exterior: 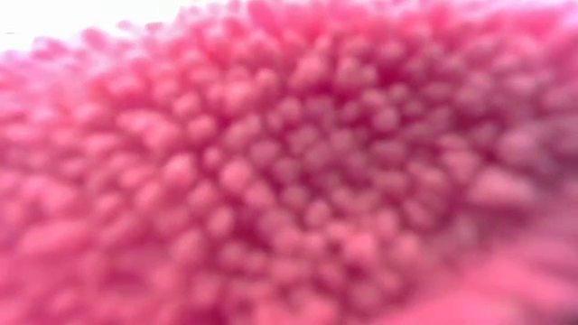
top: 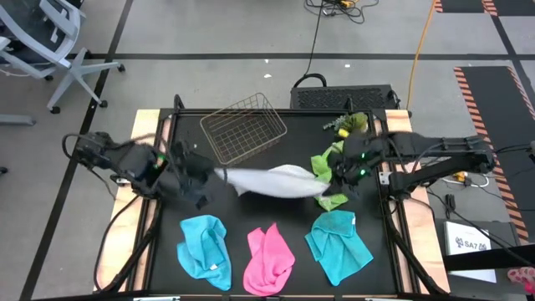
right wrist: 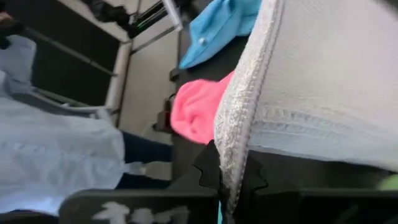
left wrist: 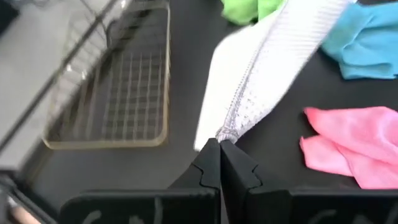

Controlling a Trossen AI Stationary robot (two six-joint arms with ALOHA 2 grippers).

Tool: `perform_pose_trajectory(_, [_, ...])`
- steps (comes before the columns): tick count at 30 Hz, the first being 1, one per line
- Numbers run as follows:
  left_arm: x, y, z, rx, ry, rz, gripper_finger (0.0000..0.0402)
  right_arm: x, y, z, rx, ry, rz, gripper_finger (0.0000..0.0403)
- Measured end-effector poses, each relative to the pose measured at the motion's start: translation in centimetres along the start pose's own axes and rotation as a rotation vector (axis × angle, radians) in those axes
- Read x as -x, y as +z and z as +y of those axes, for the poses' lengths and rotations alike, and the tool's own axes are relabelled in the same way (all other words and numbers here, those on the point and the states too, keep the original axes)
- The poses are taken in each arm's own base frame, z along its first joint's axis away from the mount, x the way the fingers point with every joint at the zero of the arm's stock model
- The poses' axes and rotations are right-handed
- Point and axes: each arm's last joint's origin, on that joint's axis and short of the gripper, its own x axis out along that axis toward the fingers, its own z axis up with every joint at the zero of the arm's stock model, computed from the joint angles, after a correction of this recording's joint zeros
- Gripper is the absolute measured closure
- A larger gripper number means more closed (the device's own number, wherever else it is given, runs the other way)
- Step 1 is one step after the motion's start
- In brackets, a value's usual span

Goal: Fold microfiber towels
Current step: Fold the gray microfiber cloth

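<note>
A white-grey microfiber towel (top: pixel 276 180) spans between my two grippers over the middle of the black table. My left gripper (top: pixel 214 174) is shut on its left end and my right gripper (top: pixel 333 178) on its right end. A lime green towel (top: pixel 324 162) lies crumpled beside and under the right gripper. Along the near edge lie a cyan towel (top: pixel 205 249), a pink towel (top: pixel 269 259) and a second cyan towel (top: pixel 338 245), all rumpled flat on the table. The low view is filled by blurred pink towel pile (exterior: pixel 289 181). My left gripper pinches a bunched corner of the white-grey towel (left wrist: pixel 225 132) between its two fingertips, slanting down from the table's left. The cloth runs away from the fingers in a drawn, narrow band. My right gripper pinches the towel's hemmed edge (right wrist: pixel 231 163) between its two fingers, from the table's right; the cloth spreads wide beyond them.
A copper wire basket (top: pixel 242 127) stands at the far middle of the table, close behind the left gripper. A small green plant (top: pixel 347 124) sits at the far right. A person in a light blue shirt (right wrist: pixel 56 155) stands beyond the table's near edge.
</note>
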Motion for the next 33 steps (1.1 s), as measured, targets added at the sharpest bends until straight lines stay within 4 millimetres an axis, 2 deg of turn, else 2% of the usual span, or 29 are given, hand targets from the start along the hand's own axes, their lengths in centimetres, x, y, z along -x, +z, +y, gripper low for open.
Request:
perform_pose_trajectory(4, [-1.8,-2.8,-2.2,0.07,0.004,0.064,0.0402,-2.8,-1.9,-0.3,-0.049,0.055,0.033,0.0403])
perform_pose_trajectory(9, [-4.6,-5.4,-5.6,0.15,-0.128,0.072,0.0402,-5.4,-4.0,-0.9,-0.127,0.115,0.044,0.0403])
perform_pose_trajectory(13, [-6.5,-7.3,-7.2,0.217,-0.202,0.084,0.0402,-7.0,-5.7,-1.4,-0.165,0.175,0.034,0.0403])
perform_pose_trajectory(18, [-9.1,-9.6,-7.5,0.312,-0.173,0.121,0.0402,-8.7,-8.3,-2.7,-0.235,0.185,0.053,0.0403])
perform_pose_trajectory(23, [-11.1,-11.3,-7.1,0.354,-0.107,0.15,0.0402,-9.7,-10.9,-3.9,-0.316,0.153,0.132,0.0403])
perform_pose_trajectory(28, [-12.1,-11.7,-6.8,0.38,-0.084,0.146,0.0402,-10.3,-12.7,-4.6,-0.364,0.162,0.158,0.0403])
perform_pose_trajectory(33, [-12.5,-11.2,-6.6,0.373,-0.076,0.103,0.0402,-10.5,-13.2,-4.9,-0.378,0.189,0.127,0.0403])
